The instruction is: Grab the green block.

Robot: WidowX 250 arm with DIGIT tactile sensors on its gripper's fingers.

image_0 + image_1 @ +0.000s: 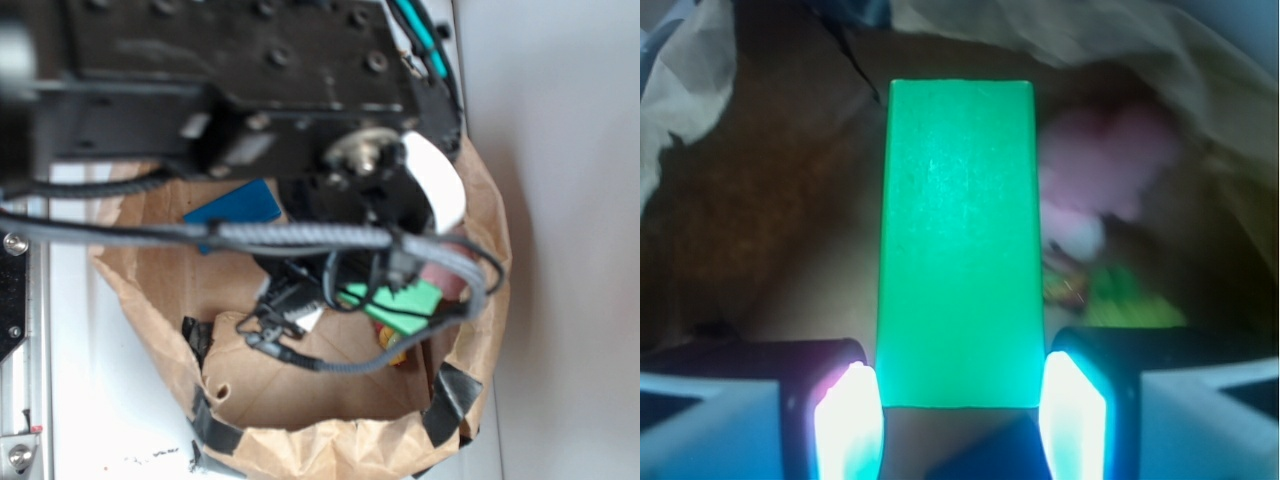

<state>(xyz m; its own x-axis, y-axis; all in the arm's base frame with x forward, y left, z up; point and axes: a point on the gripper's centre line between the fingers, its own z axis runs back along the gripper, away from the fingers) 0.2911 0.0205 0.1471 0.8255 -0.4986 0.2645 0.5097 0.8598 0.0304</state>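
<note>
Claw: the gripper frames the near end of the green block. In the wrist view both pads sit flush against the block's long sides with no gap visible. I read it as clamped on the block, though contact pressure cannot be checked.

Block: lies inside the brown paper bag, toward the bag's right wall, long axis running away from the wrist camera. Whether it rests on the bag floor or is lifted clear, I cannot tell.

Step in hand: the grasp itself looks made, or within a hair of made. Judgement only.

Next move: confirm a firm squeeze, then rise straight up. The bag walls stand close, so any sideways drift could snag paper or the cables hanging across the opening.

Beyond the block: a blurred pink soft toy near the right wall, with a lime-green fuzzy patch below it. Neither touches the block as far as I can see.

Wrist view only: pad-to-block contact, full top face of the block.

Exterior view only: bag rim with black tape patches. Both views: a blue block, near the bag's far-left wall in the exterior one. The arm hides the claw itself here.
</note>
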